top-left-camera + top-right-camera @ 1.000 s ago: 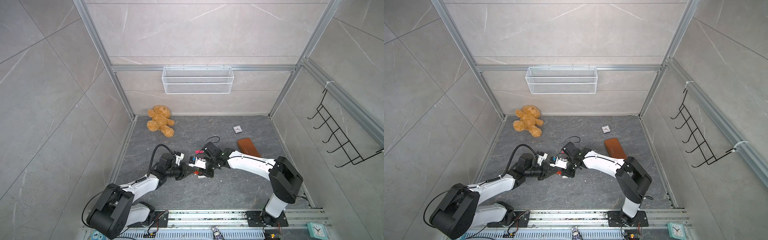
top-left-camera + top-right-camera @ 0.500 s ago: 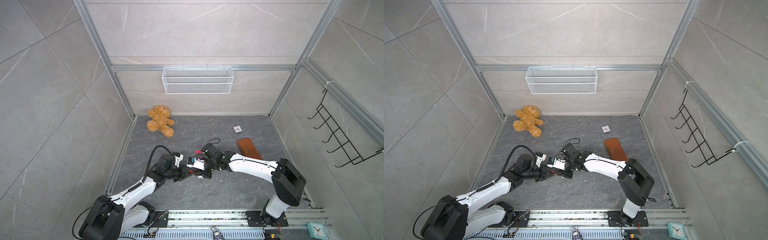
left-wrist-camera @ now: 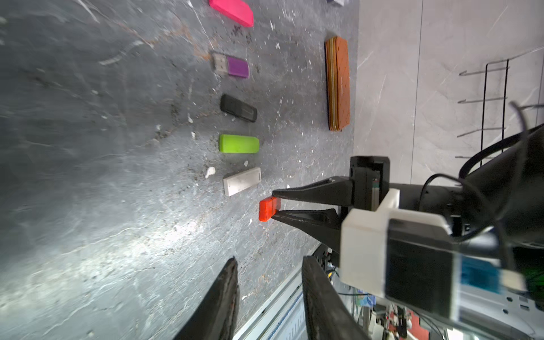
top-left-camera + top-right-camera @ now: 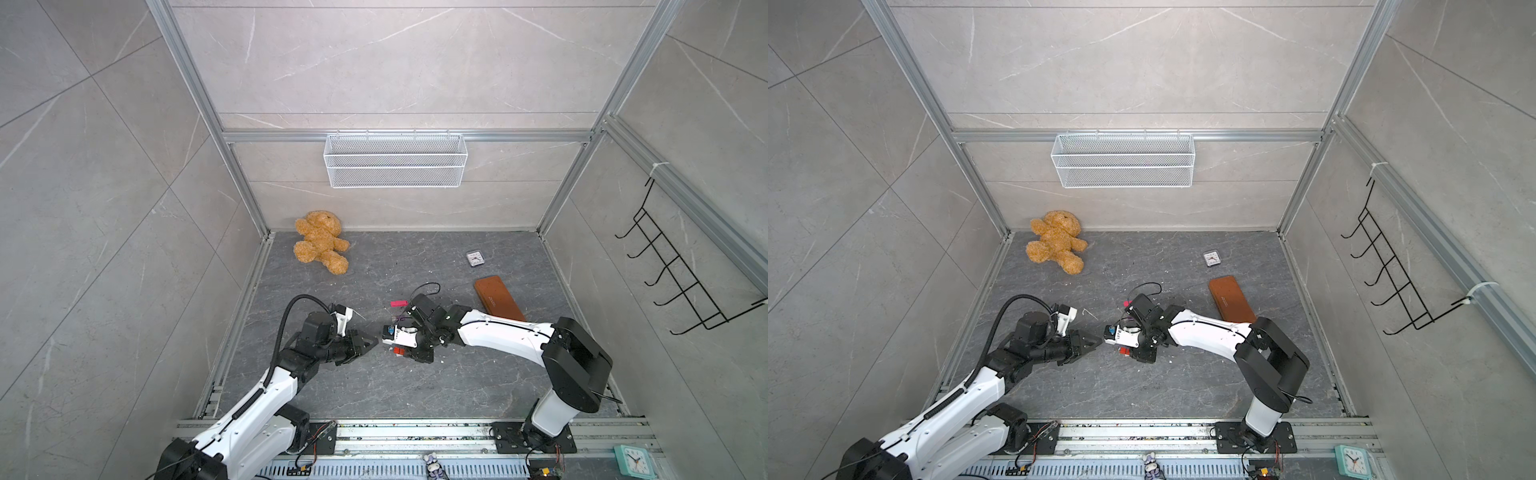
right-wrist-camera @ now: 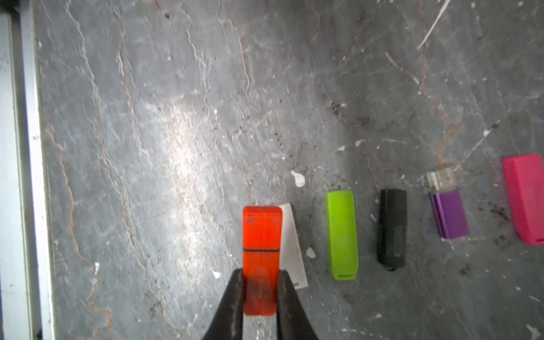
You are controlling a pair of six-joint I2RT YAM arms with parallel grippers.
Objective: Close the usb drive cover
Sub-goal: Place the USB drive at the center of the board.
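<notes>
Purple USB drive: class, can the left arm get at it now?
Probably yes: the open, empty left end effector faces the purple USB drive, unobstructed on the floor; the right end effector, shut on the orange USB drive, hangs close beside the path.

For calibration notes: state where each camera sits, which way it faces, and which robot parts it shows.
Both top views: high above the base rail, looking down; both arms show, left end effector facing right end effector.
Left wrist: on the left arm, looking past its open fingers at the right end effector, shut on the orange usb drive.
Right wrist: on the right arm, looking along its fingers at the floor.
Shared: both wrist views show that drive and the green drive.
</notes>
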